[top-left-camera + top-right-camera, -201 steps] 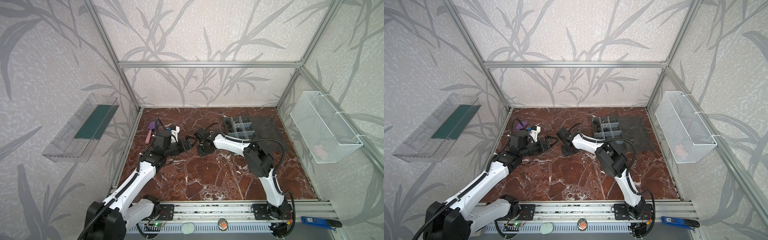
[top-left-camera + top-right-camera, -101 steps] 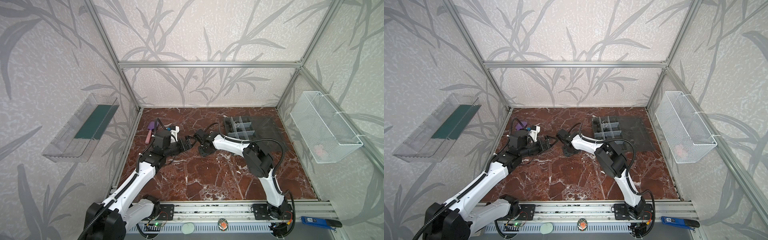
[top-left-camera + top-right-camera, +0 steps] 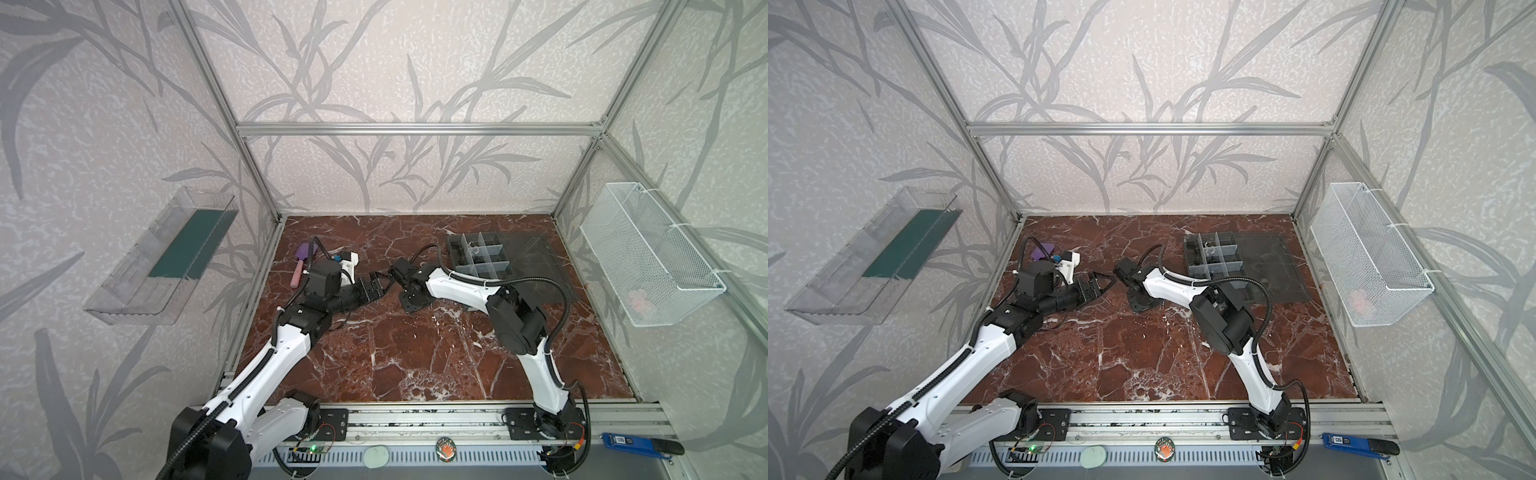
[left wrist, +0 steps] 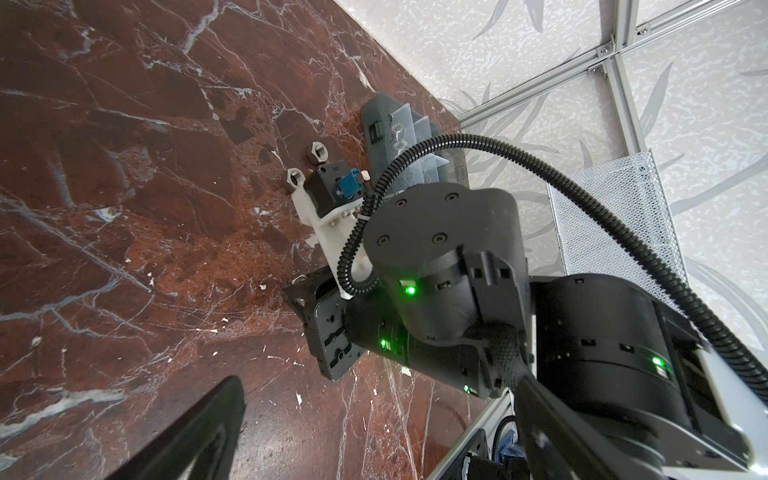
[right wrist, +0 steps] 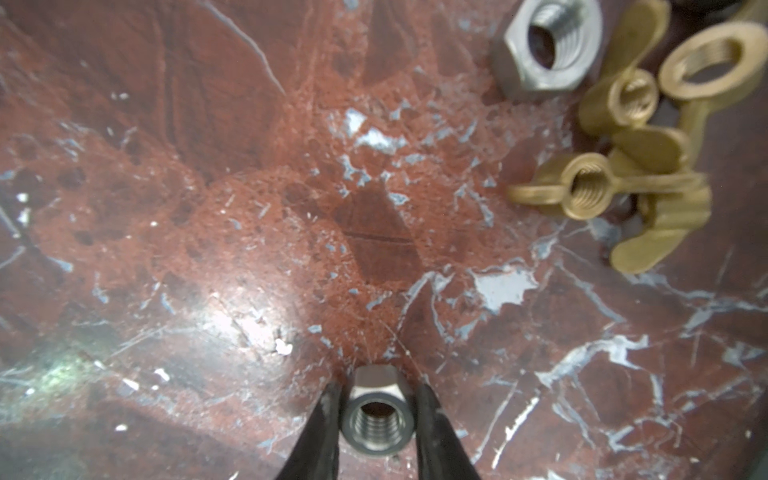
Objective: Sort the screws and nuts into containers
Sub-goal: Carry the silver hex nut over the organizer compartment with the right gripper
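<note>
So in both top views my right arm (image 3: 457, 287) is stretched in toward the middle of the marble surface (image 3: 415, 365). Its wrist points down near the left side of the grey organizer box (image 3: 478, 254), and the box's lid (image 3: 536, 259) is lying open flat on the other side. The left arm (image 3: 286, 345) hovers close by with the left fingers (image 3: 1090, 286) aimed at the right wrist, but from up here I can't tell if they're open or pinched. The left wrist view settles that, both of those fingers show, wide open. It does show two silver nuts (image 4: 320, 151) on the surface right beside the right arm's camera mount (image 4: 328, 195), with the box just past them. The right wrist view is the good one: the right fingers (image 5: 320, 436) are narrow and pressed against both sides of a silver nut (image 5: 377, 419) down on the surface. A second silver nut (image 5: 544, 45) and a heap of brass wing nuts (image 5: 623, 166) lie apart from it.
</note>
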